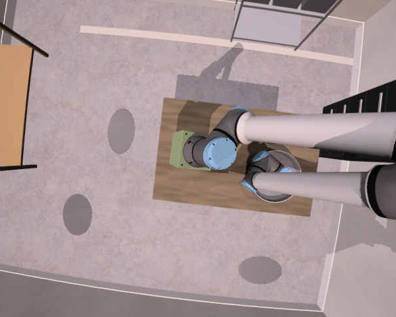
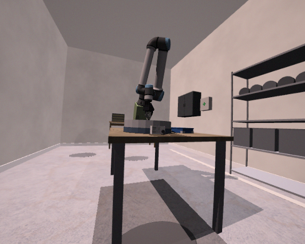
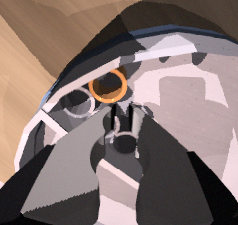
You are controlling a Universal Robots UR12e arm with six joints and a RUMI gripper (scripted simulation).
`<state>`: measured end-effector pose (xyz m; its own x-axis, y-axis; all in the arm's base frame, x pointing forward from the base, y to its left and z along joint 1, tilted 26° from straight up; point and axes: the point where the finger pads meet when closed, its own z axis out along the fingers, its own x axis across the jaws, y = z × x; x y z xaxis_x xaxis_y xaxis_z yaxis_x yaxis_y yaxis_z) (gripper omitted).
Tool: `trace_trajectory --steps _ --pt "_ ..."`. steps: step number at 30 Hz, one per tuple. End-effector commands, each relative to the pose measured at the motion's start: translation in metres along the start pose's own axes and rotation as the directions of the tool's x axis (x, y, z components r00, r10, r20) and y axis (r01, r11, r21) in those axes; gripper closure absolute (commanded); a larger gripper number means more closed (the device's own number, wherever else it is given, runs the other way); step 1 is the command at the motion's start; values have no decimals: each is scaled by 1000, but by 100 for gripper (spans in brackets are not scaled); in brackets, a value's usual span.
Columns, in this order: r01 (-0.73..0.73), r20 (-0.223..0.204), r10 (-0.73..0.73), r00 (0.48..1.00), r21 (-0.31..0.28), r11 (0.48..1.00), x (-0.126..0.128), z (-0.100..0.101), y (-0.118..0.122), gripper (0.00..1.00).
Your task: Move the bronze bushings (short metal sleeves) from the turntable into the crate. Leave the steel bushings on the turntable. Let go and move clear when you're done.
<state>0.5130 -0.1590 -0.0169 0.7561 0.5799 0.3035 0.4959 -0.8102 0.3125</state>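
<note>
The gripper [image 2: 148, 118] [image 3: 122, 106] is narrow, its fingertips nearly together with a thin gap between them and nothing in their hold; it points down over the turntable [image 1: 280, 196] [image 2: 160, 123] [image 3: 169, 48], close to its rim; in the wrist view a bronze bushing [image 3: 106, 101] stands on the turntable just ahead of the fingertips, its open end up, and a steel bushing [image 3: 81, 116] stands right beside it, nearer the pale divider [image 3: 54, 124]; another grey ring [image 3: 125, 133] shows in the space between the fingers, lower than they are and not gripped; more grey edges by the fingertips are too covered to sort out

The crate [image 2: 184, 129] is blue and sits on the table [image 1: 191, 187] [image 2: 200, 136], to the right of the turntable in the exterior view; its inside is out of sight there, so I cannot tell what it holds; in the top view the arm [image 1: 294, 131] [image 2: 160, 68] hides the crate and covers part of the turntable; the arm is mounted on a green block [image 1: 176, 150] [image 2: 139, 111] and rises high before folding back down to the gripper; a small grey box [image 2: 155, 129] stands on the table in front of the turntable; a rack [image 1: 235, 24] [image 2: 231, 104] stands well apart from the table
</note>
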Motion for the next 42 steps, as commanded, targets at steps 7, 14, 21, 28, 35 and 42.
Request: trace_trajectory --steps 7,14,21,28,35,42 --pt "0 0 0 1000 -1 1000 0 0 0 94" --pt "0 0 0 1000 -1 1000 0 0 0 94" --pt "0 0 0 1000 -1 1000 0 2 0 94" --pt "0 0 0 1000 -1 1000 0 12 0 94" --pt "0 0 0 1000 -1 1000 0 20 0 94" --pt "0 0 0 1000 -1 1000 0 22 0 94"
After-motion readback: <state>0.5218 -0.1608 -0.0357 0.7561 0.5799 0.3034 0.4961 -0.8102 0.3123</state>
